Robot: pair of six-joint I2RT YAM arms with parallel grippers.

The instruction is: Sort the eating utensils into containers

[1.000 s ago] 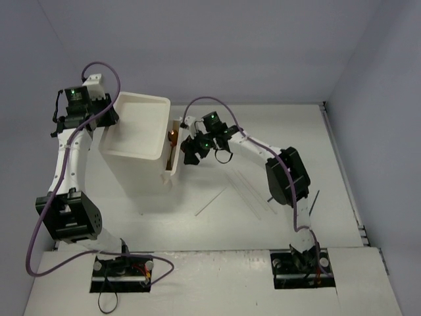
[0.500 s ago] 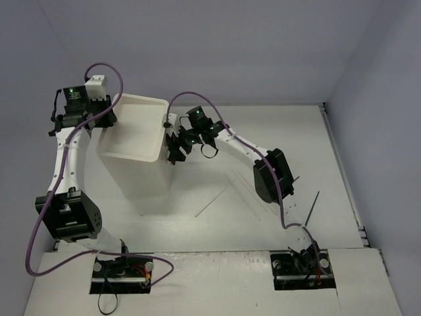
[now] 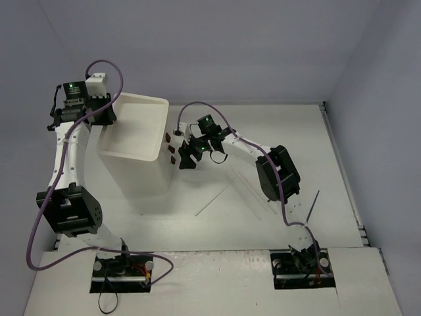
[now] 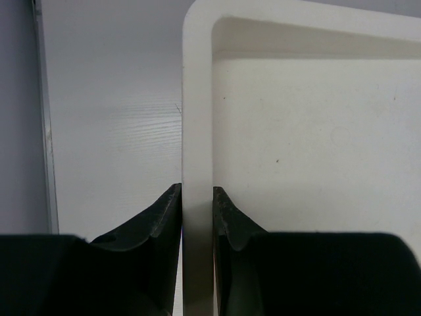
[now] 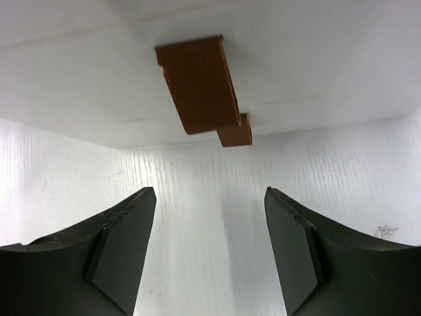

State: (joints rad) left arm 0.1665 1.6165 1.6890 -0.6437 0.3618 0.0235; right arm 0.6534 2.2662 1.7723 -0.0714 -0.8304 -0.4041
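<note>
Left gripper (image 4: 197, 210): jaws narrow, clamped on cabinet rim (image 4: 197, 99). Right gripper (image 5: 210, 224): jaws wide, empty, knobs (image 5: 197, 82) at 12 o'clock. Chopsticks (image 3: 212, 202) on surface (image 3: 296, 131), 4 o'clock from cabinet.

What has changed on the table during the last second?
The right gripper pushed the open drawer, spoon inside, shut into the cabinet, then drew back, jaws open; only brown knobs show. The left gripper stays clamped on the cabinet's rim.

White drawers (image 5: 316, 59) shut in cabinet (image 3: 131, 174); clear chopsticks (image 3: 212, 202) lie nearby.
</note>
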